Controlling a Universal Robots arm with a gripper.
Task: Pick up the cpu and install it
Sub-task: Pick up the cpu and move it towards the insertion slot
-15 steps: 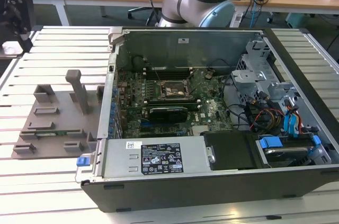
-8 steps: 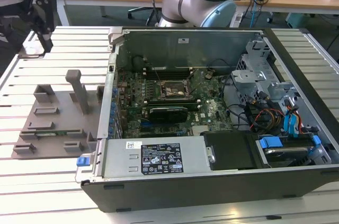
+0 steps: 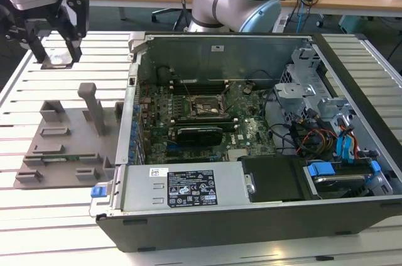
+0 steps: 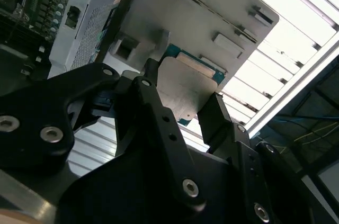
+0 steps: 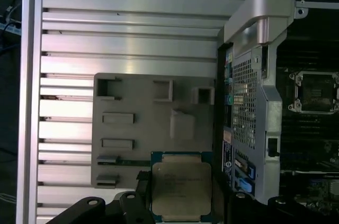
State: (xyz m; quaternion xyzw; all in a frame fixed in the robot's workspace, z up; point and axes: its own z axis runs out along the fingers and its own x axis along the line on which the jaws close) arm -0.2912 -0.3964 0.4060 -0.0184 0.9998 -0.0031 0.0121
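In the exterior view, one black two-fingered gripper [image 3: 58, 57] hangs above the slatted aluminium table [image 3: 63, 228] at the exterior view's left. It is beyond one grey plastic tray with upright posts [image 3: 63, 146] and beside one open black computer case [image 3: 251, 228].

In the second wrist view, its two fingers [image 4: 214, 115] are drawn in against opposite edges of one small square silver-topped cpu [image 4: 185, 89], gripping it.

In the first wrist view, the cpu appears in front of the tray, and one empty square socket [image 5: 315, 91] shows inside the case.
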